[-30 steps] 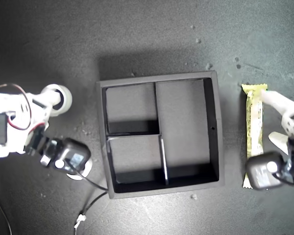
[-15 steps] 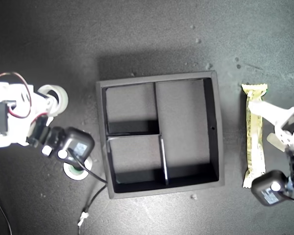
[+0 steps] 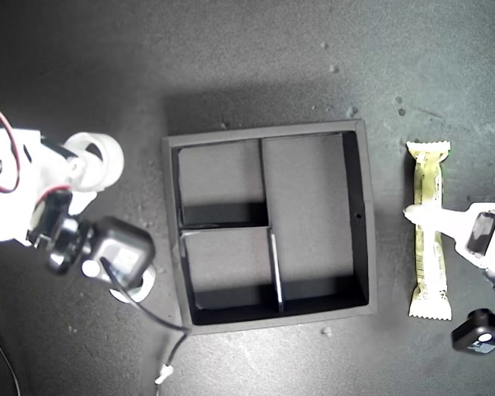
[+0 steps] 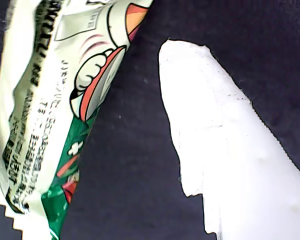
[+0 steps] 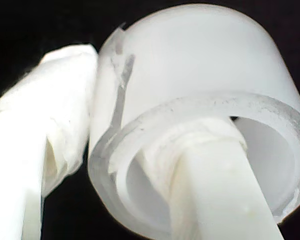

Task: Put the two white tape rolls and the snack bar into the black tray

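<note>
Already the second claw (image 5: 140,150) pinches the larger white tape roll (image 3: 95,157) through its wall, one finger in the hole, at the exterior view's left beside the black tray (image 3: 365,214); lift it clear of the wall before releasing. The first claw (image 3: 425,219) is spread over the snack bar (image 3: 429,235) on the desk (image 3: 256,58), while the smaller tape roll (image 3: 140,289) lies half-hidden under the arm.

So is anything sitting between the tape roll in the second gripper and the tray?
Nothing visible: bare mat lies between the larger tape roll in my second gripper and the black tray, whose compartments show nothing inside.
</note>
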You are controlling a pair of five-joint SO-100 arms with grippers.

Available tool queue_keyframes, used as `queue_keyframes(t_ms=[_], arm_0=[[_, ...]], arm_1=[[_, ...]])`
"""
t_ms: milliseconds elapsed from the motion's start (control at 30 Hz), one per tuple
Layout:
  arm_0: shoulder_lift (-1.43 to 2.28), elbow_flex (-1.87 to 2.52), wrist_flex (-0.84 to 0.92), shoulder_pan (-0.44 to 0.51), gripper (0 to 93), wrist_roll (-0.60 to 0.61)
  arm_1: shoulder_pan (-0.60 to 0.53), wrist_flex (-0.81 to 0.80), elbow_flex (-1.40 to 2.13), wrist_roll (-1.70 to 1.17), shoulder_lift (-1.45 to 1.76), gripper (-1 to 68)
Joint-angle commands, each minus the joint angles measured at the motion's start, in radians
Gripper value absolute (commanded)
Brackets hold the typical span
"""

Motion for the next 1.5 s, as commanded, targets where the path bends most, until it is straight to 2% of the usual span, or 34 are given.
queue_keyframes(t_ms=[0,167,300,367,700,800,900,1067,1133,1233,1467], arm_0=[[-0.052,-0.201,0.055,0.017,0.0,0.025],[-0.187,-0.41,0.127,0.034,0.0,0.034],[-0.295,-0.538,0.175,0.038,0.0,0.043],[-0.339,-0.588,0.193,0.04,0.0,0.044],[-0.554,-0.834,0.298,0.058,0.0,0.058],[-0.614,-0.894,0.31,0.061,0.0,0.058],[-0.676,-0.966,0.322,0.064,0.0,0.058],[-0.824,-1.177,0.407,0.077,0.0,0.06],[-0.902,-1.31,0.476,0.086,0.0,0.057],[-1.048,-1.575,0.597,0.1,0.0,0.048],[-1.039,-1.502,0.597,0.098,0.0,0.009]], arm_1=[[0.023,-0.089,0.032,-0.018,-0.012,28.4],[0.025,-0.13,-0.046,-0.025,-0.184,19.9],[0.008,-0.067,-0.175,-0.017,-0.33,4.8],[-0.006,-0.025,-0.206,-0.011,-0.331,0.1],[-0.109,0.451,-0.606,-0.057,-0.331,0.1],[-0.132,0.537,-0.793,-0.104,-0.331,0.1],[-0.13,0.46,-0.904,-0.169,-0.333,0.1],[-0.077,0.13,-0.861,-0.249,-0.342,0.0],[-0.057,0.052,-0.876,-0.282,-0.383,0.0],[-0.037,0.035,-1.025,-0.336,-0.517,0.0],[-0.025,0.141,-1.439,-0.4,-0.825,0.3]])
